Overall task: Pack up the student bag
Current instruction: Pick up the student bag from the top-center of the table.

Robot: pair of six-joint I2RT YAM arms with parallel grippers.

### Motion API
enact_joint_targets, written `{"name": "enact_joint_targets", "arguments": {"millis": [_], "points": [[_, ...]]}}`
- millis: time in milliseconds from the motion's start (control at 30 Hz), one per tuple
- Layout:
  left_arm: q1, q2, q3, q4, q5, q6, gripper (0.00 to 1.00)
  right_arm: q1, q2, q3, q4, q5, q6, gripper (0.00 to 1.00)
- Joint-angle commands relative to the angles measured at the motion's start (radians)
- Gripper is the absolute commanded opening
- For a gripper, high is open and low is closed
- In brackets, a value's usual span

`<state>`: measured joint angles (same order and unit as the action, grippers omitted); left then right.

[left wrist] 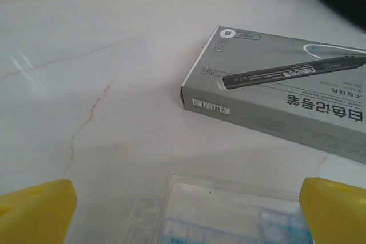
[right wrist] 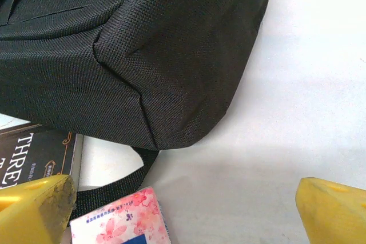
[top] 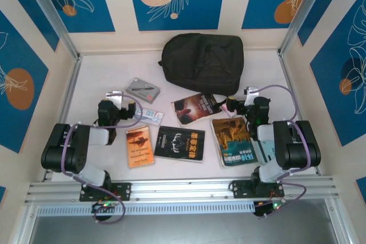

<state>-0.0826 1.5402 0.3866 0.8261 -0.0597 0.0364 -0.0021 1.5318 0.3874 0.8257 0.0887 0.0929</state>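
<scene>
Nearest, books [top: 180, 143] lie scattered, with the student bag [top: 201, 61] far centre on the table [top: 103, 72]; the left gripper [left wrist: 186, 212], spread and empty, hangs over a clear case [left wrist: 229, 204] before a grey marker box [left wrist: 274, 104]; the right gripper [right wrist: 183, 215], likewise spread, faces the bag's corner.

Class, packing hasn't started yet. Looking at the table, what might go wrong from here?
1. The backpack lies flat with no opening showing; soft fabric may sag shut when anything is pushed in.
2. Its loose strap trails by the pink packet, close to the open right gripper, and might snag.
3. The clear flat case ahead of the open left gripper lies flush on the table, so a grip may slip.
</scene>
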Motion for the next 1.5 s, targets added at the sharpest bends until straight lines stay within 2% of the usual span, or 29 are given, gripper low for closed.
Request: {"name": "enact_joint_targets", "arguments": {"millis": [0,867,967,1067,1167,1300,1433,1467], "points": [[0.014,-0.004,0.018,0.000,0.017,0.010,1.00,0.002,-0.004,0.011,0.024,-0.013,0.005,0.99],[0.017,-0.006,0.019,-0.003,0.021,0.009,1.00,-0.003,-0.006,0.011,0.021,-0.022,0.007,0.99],[0.014,-0.032,0.042,-0.060,0.065,0.033,1.00,-0.004,-0.032,0.006,0.018,-0.021,0.013,0.99],[0.004,-0.118,0.158,-0.334,0.054,0.045,1.00,0.021,-0.130,0.069,-0.167,0.003,-0.014,0.99],[-0.034,-0.174,0.305,-0.607,0.043,0.063,1.00,0.092,-0.227,0.170,-0.397,0.079,-0.035,0.99],[-0.120,-0.251,0.352,-0.615,0.071,0.058,1.00,0.237,-0.281,0.269,-0.529,0.160,0.003,0.99],[-0.157,-0.335,0.420,-0.715,0.294,-0.004,1.00,0.371,-0.308,0.409,-0.712,0.157,0.045,0.99],[-0.174,-0.354,0.428,-0.730,0.291,-0.035,1.00,0.393,-0.325,0.423,-0.747,0.157,0.071,0.99]]}}
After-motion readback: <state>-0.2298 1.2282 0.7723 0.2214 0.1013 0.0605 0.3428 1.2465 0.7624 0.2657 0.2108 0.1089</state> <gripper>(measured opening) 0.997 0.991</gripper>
